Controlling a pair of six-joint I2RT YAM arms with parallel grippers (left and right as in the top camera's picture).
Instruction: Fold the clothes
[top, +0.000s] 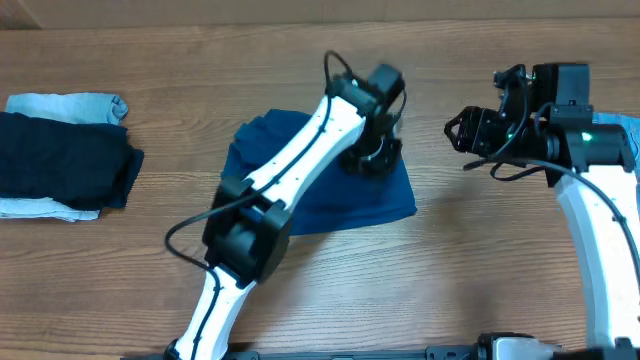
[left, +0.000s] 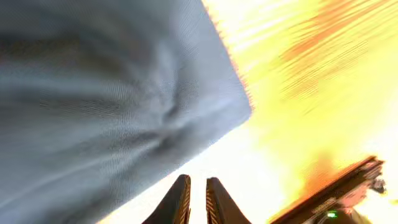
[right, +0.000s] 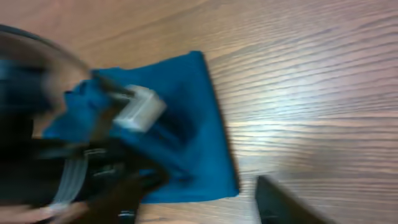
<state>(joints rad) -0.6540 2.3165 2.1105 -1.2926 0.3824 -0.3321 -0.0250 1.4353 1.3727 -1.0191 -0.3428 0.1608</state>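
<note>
Left claw (top: 372, 158) at shirt (top: 375, 202): royal-blue, folded, roughly rectangular.

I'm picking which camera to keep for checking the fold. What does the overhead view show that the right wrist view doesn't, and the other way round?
Only overhead: the pile of dark and light-blue garments at far left, and the right arm. Only right wrist: a close look at the blue shirt, its straight edge and near corner, with one finger of the right hand at the bottom. Both: the shirt, the left arm stretched over it, and the wooden table.
</note>
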